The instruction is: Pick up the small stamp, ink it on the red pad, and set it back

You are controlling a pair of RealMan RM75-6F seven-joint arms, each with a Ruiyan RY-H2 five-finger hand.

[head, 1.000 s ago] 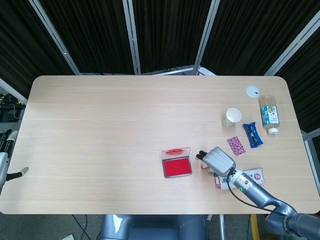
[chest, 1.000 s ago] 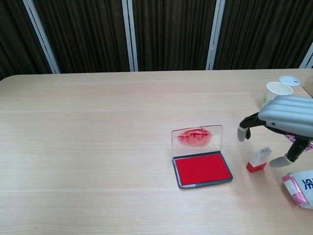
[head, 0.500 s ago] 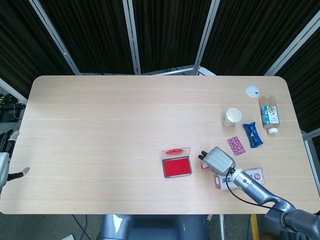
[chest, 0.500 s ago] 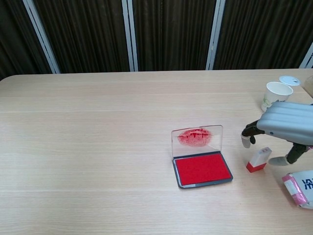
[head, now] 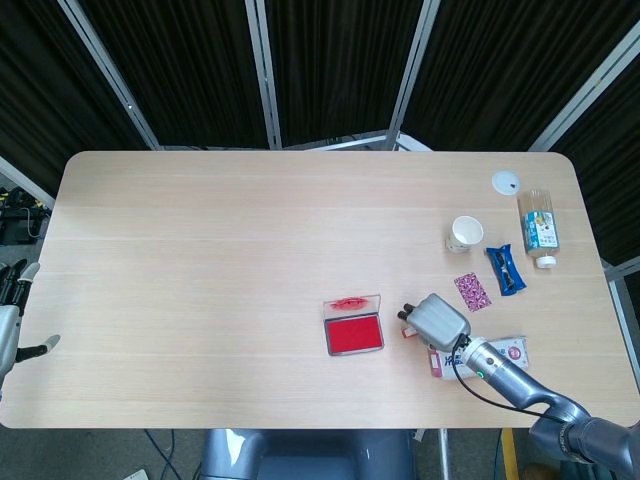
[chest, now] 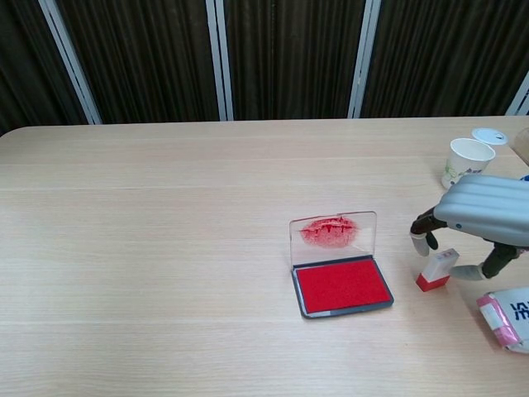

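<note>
The small stamp (chest: 436,270), white with a red base, stands slightly tilted on the table just right of the red ink pad (chest: 343,285). The pad lies open with its clear, ink-smeared lid (chest: 333,231) upright. My right hand (chest: 483,211) hovers over the stamp, one fingertip (chest: 421,241) hanging to its left and the thumb low on its right, and I see no firm grip. From the head view the right hand (head: 437,320) covers most of the stamp beside the ink pad (head: 353,333). My left hand (head: 12,318) hangs open off the table's left edge.
A paper cup (chest: 469,157) and a white lid (chest: 489,135) stand behind the right hand. A white-and-pink packet (chest: 506,314) lies under the right forearm. Farther right are a patterned sachet (head: 473,291), a blue wrapper (head: 506,269) and a bottle (head: 540,227).
My right hand has sunk a little and shifted right, bringing finger and thumb closer around the stamp. The stamp, pad and left hand have stayed where they were.
</note>
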